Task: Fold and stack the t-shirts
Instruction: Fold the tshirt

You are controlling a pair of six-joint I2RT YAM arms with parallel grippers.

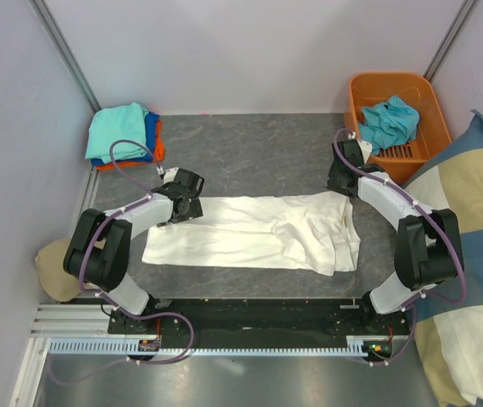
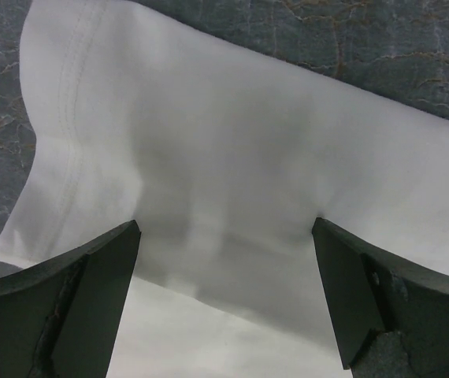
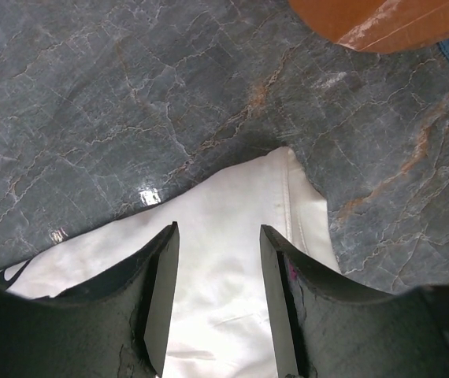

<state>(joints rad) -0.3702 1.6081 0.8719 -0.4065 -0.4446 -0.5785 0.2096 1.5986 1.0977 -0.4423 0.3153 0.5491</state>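
Note:
A large white t-shirt [image 1: 258, 233] lies spread across the middle of the grey table, rumpled toward its right end. My left gripper [image 1: 186, 203] is open, low over the shirt's far left corner; in the left wrist view the wide-open gripper [image 2: 224, 236] frames the white cloth [image 2: 248, 142] and its stitched hem. My right gripper [image 1: 343, 182] is open over the shirt's far right corner; in the right wrist view the gripper [image 3: 218, 236] straddles the white corner [image 3: 232, 197]. Folded teal, blue and orange tees [image 1: 123, 131] are stacked at the back left.
An orange basket [image 1: 419, 93] at the back right holds a crumpled teal-blue shirt [image 1: 390, 123]; its base also shows in the right wrist view [image 3: 382, 20]. A blue-and-cream checked cushion [image 1: 470, 280] fills the right side. A tan cap [image 1: 55, 267] lies at the left edge.

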